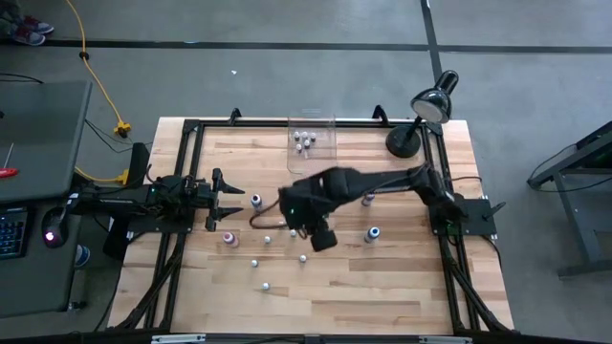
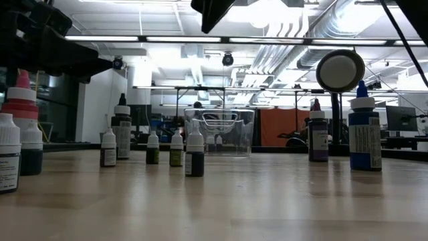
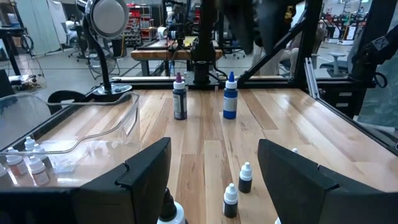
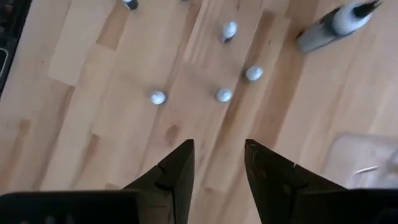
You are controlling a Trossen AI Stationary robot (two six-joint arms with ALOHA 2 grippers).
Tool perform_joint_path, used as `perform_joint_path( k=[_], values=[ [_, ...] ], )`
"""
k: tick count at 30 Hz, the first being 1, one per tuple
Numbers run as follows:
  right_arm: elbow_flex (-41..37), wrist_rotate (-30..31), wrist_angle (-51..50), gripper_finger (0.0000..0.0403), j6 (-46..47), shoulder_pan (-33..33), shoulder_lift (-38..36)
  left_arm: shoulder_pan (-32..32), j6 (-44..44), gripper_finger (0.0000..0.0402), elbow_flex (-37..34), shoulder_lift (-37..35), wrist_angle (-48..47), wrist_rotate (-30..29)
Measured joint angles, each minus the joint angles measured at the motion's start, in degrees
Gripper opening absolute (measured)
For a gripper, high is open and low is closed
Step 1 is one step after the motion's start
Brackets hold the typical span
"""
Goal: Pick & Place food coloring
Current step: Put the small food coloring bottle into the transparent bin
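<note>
Right gripper [image 4: 219,163] hovers over scattered tiny white-capped food coloring bottles [image 4: 224,94], jaws parted, empty.
Centre over one cap, descend straight; others already sit in clear plastic bin [image 1: 330,143] across wooden bench [image 1: 402,287]. Left gripper [image 1: 229,199] waits, jaws open.

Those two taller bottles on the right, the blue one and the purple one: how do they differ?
The blue bottle has a bright blue body and a blue tip, while the purple bottle has a dark body and a purple tip. Seen from the low view, the blue bottle stands nearer and the purple bottle farther back. Both stand upright on the table, side by side but apart, and neither is held.
</note>
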Motion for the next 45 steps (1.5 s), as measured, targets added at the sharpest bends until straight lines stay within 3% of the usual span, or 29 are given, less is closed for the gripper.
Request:
perform_joint_path(
  k=[11, 21, 26, 32, 45],
  values=[
    [0.0, 0.2, 0.6, 0.0131, 18.0, 4.7, 8.0, 0.0, 0.0, 0.0239, 0.0, 0.0, 0.0, 0.0],
    [0.0, 0.9, 4.0, 0.0131, 16.1, 6.8, 12.1, 0.0, 0.0, 0.0239, 0.0, 0.0, 0.0, 0.0],
    [-1.7, 1.9, 6.3, 0.0131, 19.7, 7.6, 12.1, 0.0, 0.0, 0.0239, 0.0, 0.0, 0.0, 0.0],
    [-1.8, -1.3, 7.3, 0.0133, 23.6, 7.6, 13.3, 0.0, 0.0, 0.0239, 0.0, 0.0, 0.0, 0.0],
    [-1.9, -0.2, 7.1, 0.0207, 27.7, 7.5, 14.1, 0.0, 0.0, 0.0239, 0.0, 0.0, 0.0, 0.0]
  ],
)
